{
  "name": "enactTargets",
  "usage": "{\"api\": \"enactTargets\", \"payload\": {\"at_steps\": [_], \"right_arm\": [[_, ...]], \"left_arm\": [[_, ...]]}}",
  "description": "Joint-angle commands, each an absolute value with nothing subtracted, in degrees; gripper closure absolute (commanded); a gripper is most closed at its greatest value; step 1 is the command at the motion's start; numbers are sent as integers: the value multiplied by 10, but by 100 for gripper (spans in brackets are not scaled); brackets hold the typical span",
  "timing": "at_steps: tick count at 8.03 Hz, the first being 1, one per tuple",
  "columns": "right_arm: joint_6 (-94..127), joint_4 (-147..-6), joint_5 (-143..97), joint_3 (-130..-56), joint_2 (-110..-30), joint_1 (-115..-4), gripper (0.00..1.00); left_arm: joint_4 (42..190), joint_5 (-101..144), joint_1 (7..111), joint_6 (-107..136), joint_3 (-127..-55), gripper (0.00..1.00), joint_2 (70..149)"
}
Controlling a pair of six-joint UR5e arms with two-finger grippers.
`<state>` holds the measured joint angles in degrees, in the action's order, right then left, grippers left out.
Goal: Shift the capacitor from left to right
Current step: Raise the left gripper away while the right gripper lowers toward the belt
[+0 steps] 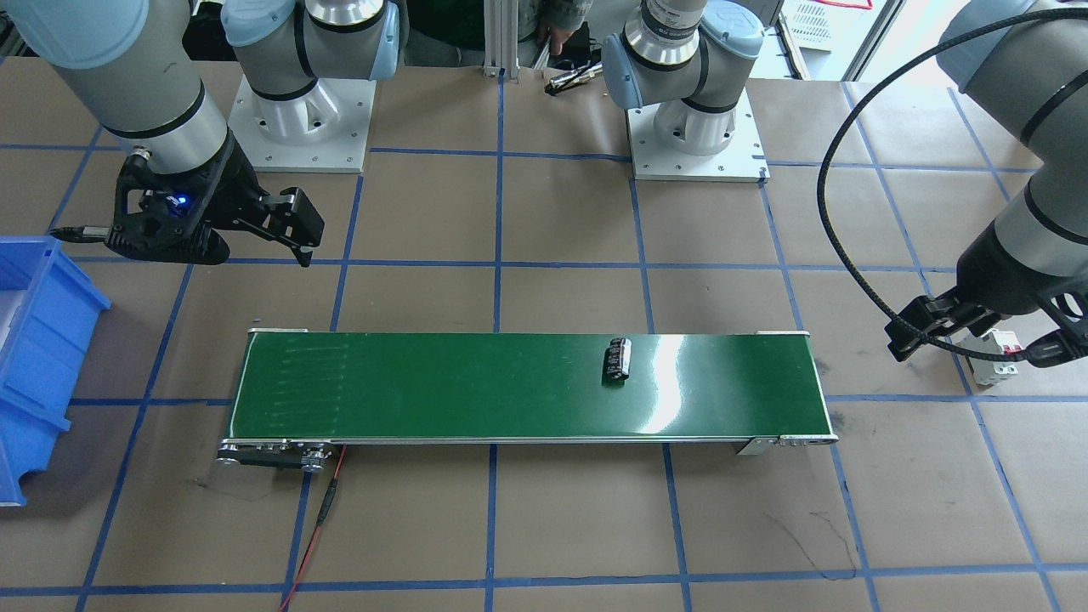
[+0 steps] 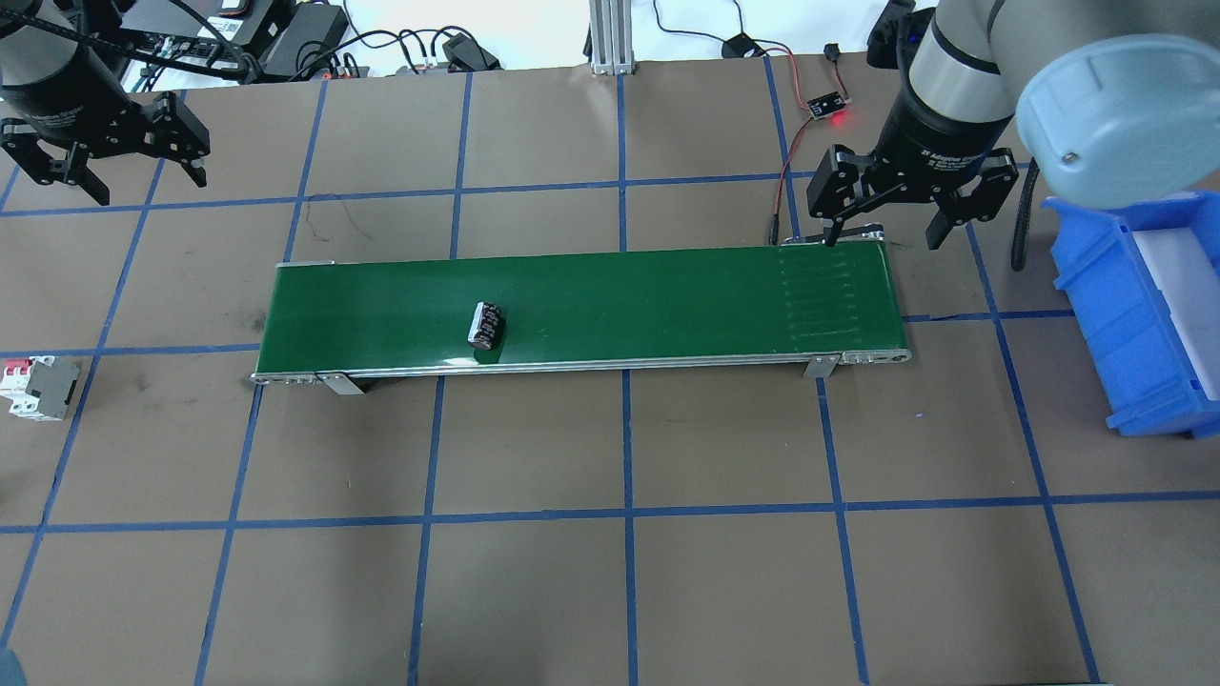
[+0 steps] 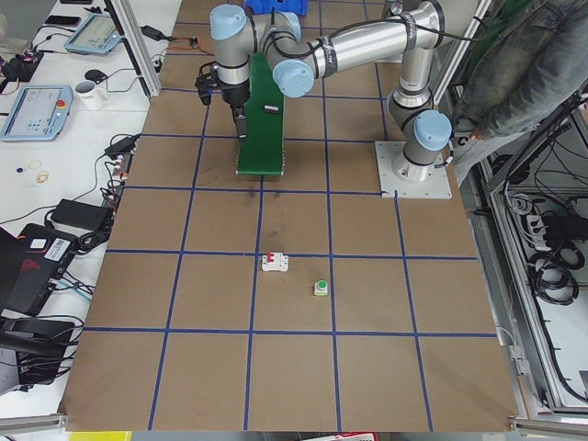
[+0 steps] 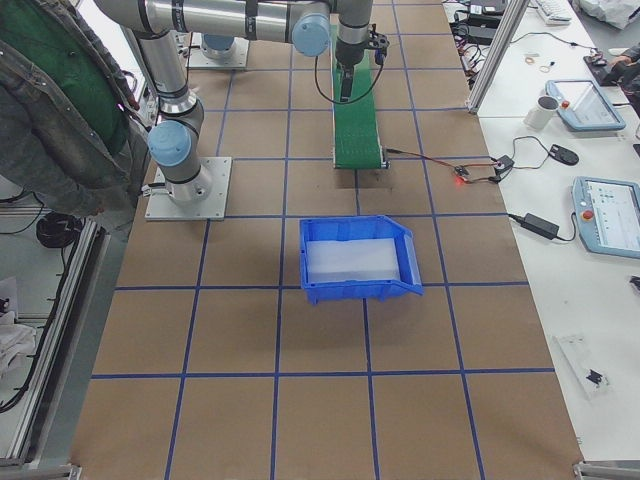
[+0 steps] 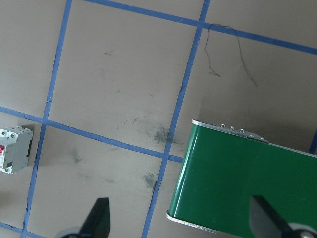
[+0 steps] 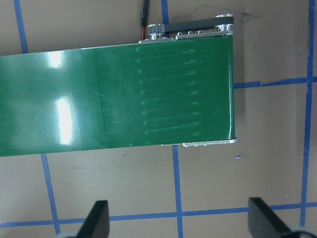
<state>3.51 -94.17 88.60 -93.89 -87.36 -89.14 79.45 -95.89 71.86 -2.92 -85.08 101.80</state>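
Note:
The capacitor (image 2: 486, 325), a short black cylinder with a pale stripe, lies on its side on the green conveyor belt (image 2: 667, 305), toward the belt's left end. It also shows in the front view, capacitor (image 1: 618, 358). My left gripper (image 2: 138, 181) hangs open well back and left of the belt, holding nothing; its wrist view shows spread fingertips (image 5: 99, 215) over bare table beside the belt's end (image 5: 247, 183). My right gripper (image 2: 886, 231) stands open above the far edge of the belt's right end (image 6: 124, 99), far from the capacitor.
A white breaker with red levers (image 2: 38, 386) sits on the table left of the belt, near the left arm. A green-capped button (image 3: 321, 288) lies beside it. A blue bin (image 2: 1144, 314) stands at the right. Cables run behind the belt. A person stands by the robot's base.

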Motion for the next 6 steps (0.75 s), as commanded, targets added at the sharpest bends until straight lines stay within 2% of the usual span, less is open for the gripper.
{"api": "enactTargets", "payload": {"at_steps": [1,5,6], "right_arm": [[35,-953,891,-987,-863,-892,0],[33,-1048,884,-1008,-815,-892,1],[3,-1062,884,-1012,-804,-890,7]], "left_arm": [[794,-958,739,-26,-850,0,1007],[793,-960,830,-25,-850,0,987],[793,-961,832,-25,-851,0,984]]}}
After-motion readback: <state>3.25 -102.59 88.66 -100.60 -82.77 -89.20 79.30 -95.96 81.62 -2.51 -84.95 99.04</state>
